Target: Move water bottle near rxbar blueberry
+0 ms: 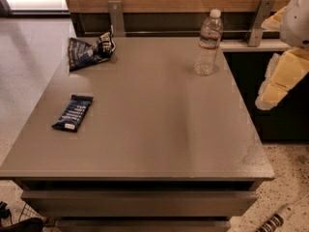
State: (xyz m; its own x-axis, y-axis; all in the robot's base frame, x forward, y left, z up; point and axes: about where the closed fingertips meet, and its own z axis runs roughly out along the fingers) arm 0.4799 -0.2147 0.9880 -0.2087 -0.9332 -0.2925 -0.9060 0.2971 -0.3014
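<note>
The water bottle (208, 43) is clear with a white cap and a red label band. It stands upright at the far right of the grey table (159, 124). The rxbar blueberry (73, 112) is a flat dark-blue wrapper with white lettering, lying near the table's left edge. My gripper (274, 87) hangs off the table's right side, at the end of the white and yellow arm. It is lower than the bottle's cap, to the bottle's right, and apart from it, holding nothing that I can see.
A wrinkly dark-blue snack bag (89, 50) lies at the far left corner. A wooden wall panel with two metal brackets (115, 16) runs behind the table. A dark cabinet (270, 105) stands to the right. Speckled floor lies around the table.
</note>
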